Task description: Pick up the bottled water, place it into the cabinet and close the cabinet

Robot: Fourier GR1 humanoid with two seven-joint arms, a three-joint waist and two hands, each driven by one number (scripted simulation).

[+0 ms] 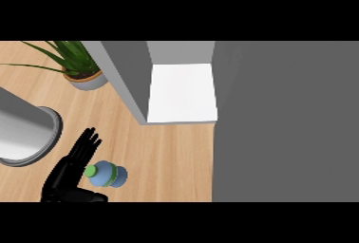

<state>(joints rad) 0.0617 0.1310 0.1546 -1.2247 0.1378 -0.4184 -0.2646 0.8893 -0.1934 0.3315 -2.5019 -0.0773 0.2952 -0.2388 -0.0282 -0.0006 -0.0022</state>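
The bottled water (107, 174), a blue bottle with a green cap, stands on the wooden counter near the lower left of the head view. My left hand (70, 175) is right beside it on its left, fingers straight and pointing away from me, thumb low by the bottle's base. The hand is open and looks to touch the bottle's side without curling round it. The cabinet (182, 92) stands further back with its white inner floor showing. Its grey door (284, 123) fills the right side. My right hand does not show.
A potted green plant (79, 71) stands at the back left beside the cabinet's grey side wall (129, 80). A large grey metal cylinder (24, 135) lies at the left edge, close to my left hand. Bare wooden counter (175, 156) lies between bottle and cabinet.
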